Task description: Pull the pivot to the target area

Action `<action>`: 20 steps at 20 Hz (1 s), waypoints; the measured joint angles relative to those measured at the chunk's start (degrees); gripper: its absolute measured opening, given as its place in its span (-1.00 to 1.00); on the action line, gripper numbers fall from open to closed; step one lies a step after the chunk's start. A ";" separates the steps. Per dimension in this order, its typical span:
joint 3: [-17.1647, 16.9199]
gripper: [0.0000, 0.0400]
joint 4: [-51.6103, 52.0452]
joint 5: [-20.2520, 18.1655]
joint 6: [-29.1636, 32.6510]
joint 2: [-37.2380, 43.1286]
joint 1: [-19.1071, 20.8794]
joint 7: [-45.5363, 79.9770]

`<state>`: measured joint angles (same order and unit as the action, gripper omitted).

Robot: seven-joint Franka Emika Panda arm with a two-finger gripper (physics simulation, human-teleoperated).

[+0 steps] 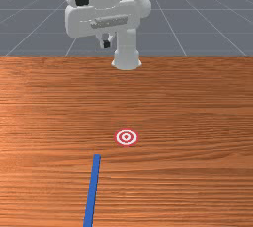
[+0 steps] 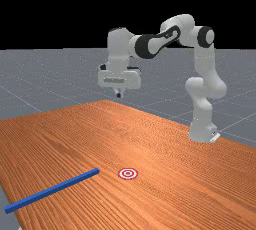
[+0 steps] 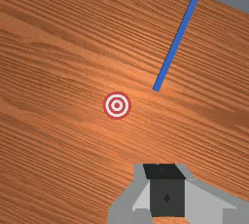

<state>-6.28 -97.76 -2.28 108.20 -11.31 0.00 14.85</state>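
1. The gripper [image 2: 118, 95] is clenched, nothing between its fingers, raised well apart from the bar [image 1: 93, 186].
2. In the front view, it sits between 11 and 12 o'clock from the target [image 1: 126, 137].
3. There, the bar's nearer end lies outside the target, at 8 o'clock; its length runs towards 6.
4. Its other end juts past the table's [image 2: 165, 149] edge.
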 joint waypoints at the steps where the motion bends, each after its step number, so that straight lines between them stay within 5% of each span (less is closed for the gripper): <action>1: -0.39 -1.00 0.21 -0.08 0.02 -0.44 -0.16 1.51; 4: -1.51 -1.00 -0.11 -0.57 0.93 -0.69 0.32 6.68; 5: -0.16 -1.00 0.06 -0.19 0.64 -1.10 1.80 -11.83; 6: -0.24 -1.00 -0.37 -0.24 1.18 -1.20 1.77 -11.13; 7: -0.09 -1.00 -1.28 7.20 2.07 -1.07 1.03 -15.96; 8: -0.14 -1.00 -1.73 7.70 2.63 -1.16 0.88 -15.60; 9: -0.02 -1.00 -1.46 0.82 2.57 -1.57 1.76 -14.20; 13: -0.69 -1.00 -5.38 0.14 8.88 -3.26 1.09 -7.15; 14: 1.72 -1.00 -4.95 -8.09 7.76 -5.20 4.33 -22.59; 15: 0.28 -1.00 -0.11 0.31 3.17 -9.38 2.22 -16.47; 18: 0.48 -1.00 -1.68 -0.12 8.79 -15.04 2.36 -16.67; 19: 0.05 -1.00 -9.20 -1.91 20.96 -13.48 1.83 -12.46; 20: 0.44 -1.00 -9.58 -1.73 22.22 -14.88 2.15 -14.71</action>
<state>-5.83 -107.34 -4.00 130.42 -26.19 2.16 0.13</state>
